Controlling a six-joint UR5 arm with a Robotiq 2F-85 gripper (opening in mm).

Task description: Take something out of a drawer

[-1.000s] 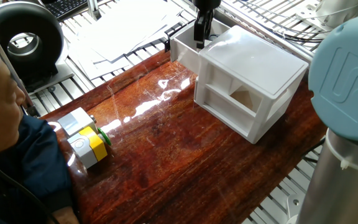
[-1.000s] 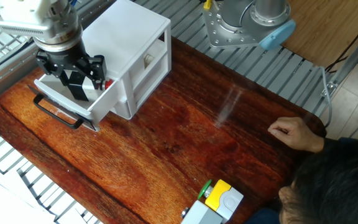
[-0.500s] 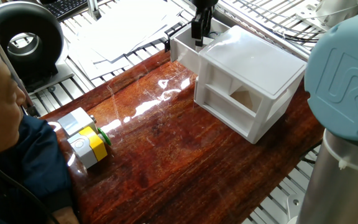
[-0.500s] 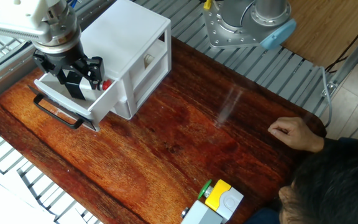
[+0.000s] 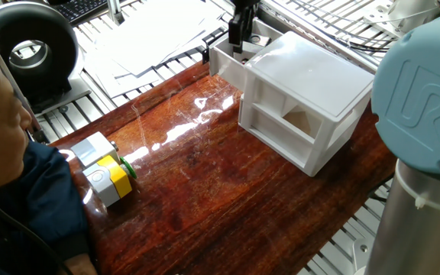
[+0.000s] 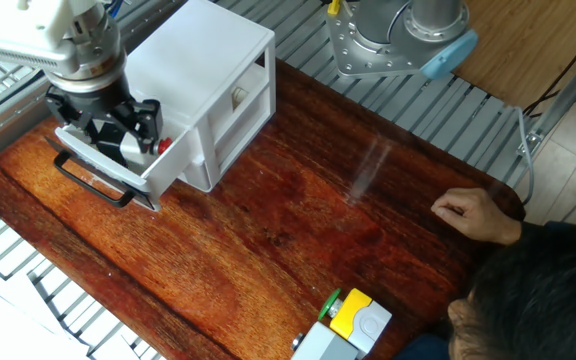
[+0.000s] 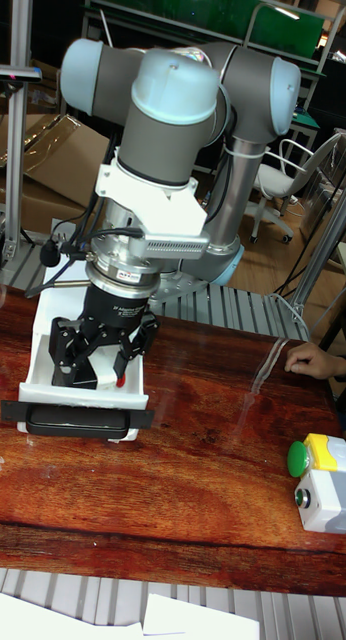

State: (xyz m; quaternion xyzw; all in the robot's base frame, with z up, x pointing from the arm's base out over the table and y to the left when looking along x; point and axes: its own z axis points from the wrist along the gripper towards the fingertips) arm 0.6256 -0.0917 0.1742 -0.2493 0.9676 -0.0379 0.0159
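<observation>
The white drawer (image 6: 118, 178) stands pulled out of the white cabinet (image 6: 203, 60), its black handle toward the table's edge. My gripper (image 6: 116, 135) reaches down into it, shut on the small black-and-white block (image 6: 160, 147), whose red knob sticks out to the side. In the tall fixed view the gripper (image 7: 98, 365) holds the block (image 7: 101, 378) between its black fingers over the drawer (image 7: 38, 350). In one fixed view the gripper (image 5: 237, 40) stands above the drawer's (image 5: 226, 65) far wall, and the block is partly hidden.
A grey-and-yellow block with a green knob (image 5: 105, 169) (image 6: 353, 320) (image 7: 323, 480) sits near the table's edge by a seated person. The person's hand (image 6: 473, 215) rests on the table. Papers and a black reel (image 5: 29, 50) lie beyond the table.
The gripper has risen a little and shifted toward the drawer's handle end, and the block with its red knob has moved along with it.
</observation>
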